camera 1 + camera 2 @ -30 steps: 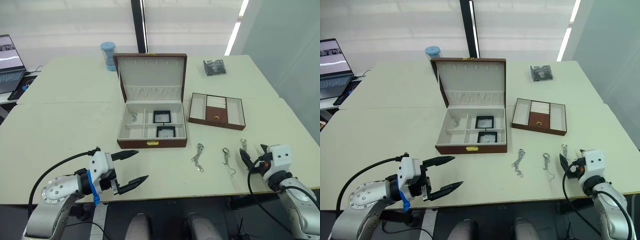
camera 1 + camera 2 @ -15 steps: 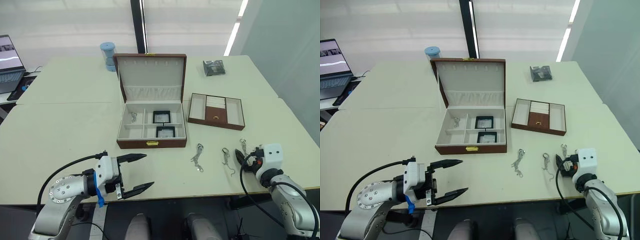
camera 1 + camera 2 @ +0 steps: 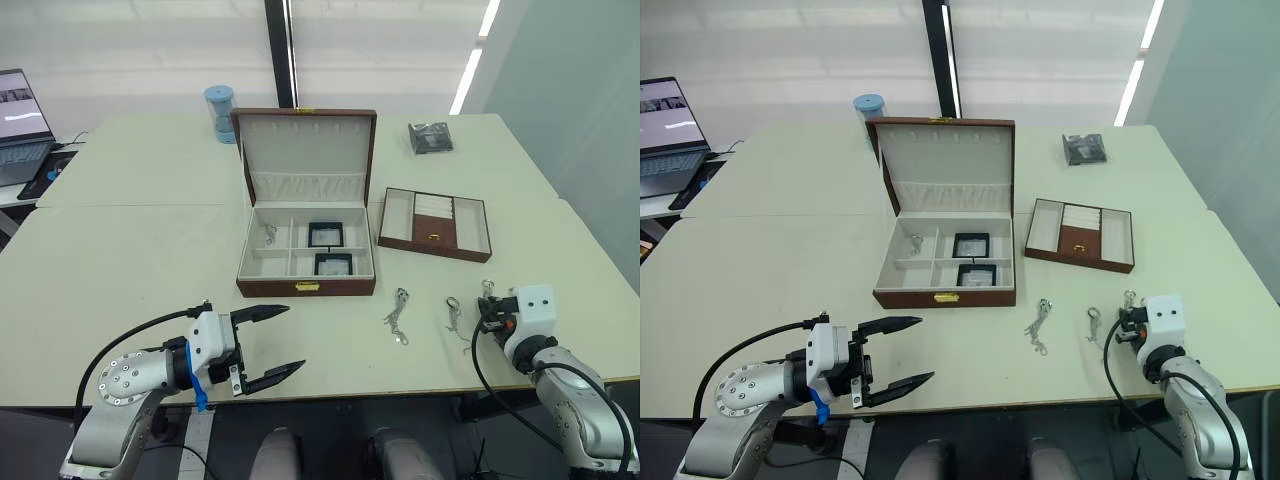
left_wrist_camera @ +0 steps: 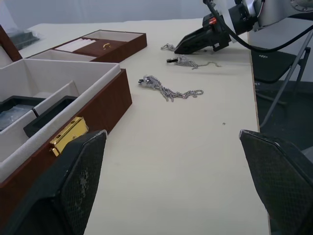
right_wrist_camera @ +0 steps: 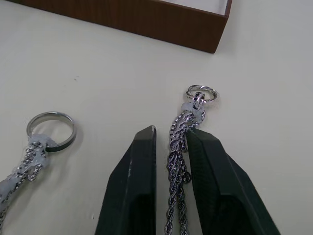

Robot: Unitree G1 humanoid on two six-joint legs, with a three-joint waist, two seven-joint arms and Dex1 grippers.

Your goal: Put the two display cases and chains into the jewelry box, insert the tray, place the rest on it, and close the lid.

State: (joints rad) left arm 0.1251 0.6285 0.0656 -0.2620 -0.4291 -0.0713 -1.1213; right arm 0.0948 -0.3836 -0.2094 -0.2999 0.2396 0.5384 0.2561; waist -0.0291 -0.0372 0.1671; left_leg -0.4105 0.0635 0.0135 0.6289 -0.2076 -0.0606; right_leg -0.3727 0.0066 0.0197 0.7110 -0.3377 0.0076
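Observation:
The jewelry box (image 3: 270,288) stands open mid-table, its lid (image 3: 308,140) upright. Inside lie the two display cases (image 3: 326,234) (image 3: 331,263) and one chain (image 3: 269,234). The tray (image 3: 430,246) sits to the box's right. Two chains (image 3: 396,314) (image 3: 452,312) lie loose on the table in front of it. My right gripper (image 5: 171,133) is down on the table, closing on a third chain (image 5: 178,147) just below its ring end. Near the front edge, left of the box, my left gripper (image 3: 295,337) stands open and holds nothing.
A dark crinkly packet (image 3: 430,136) lies at the back right and a blue cylinder (image 3: 219,108) behind the box. A laptop (image 3: 20,120) sits far left. The table's front edge runs just under both grippers.
My right gripper has moved in over the rightmost chain and is closing its fingers around it. My left gripper has shifted a little to the right and stays open.

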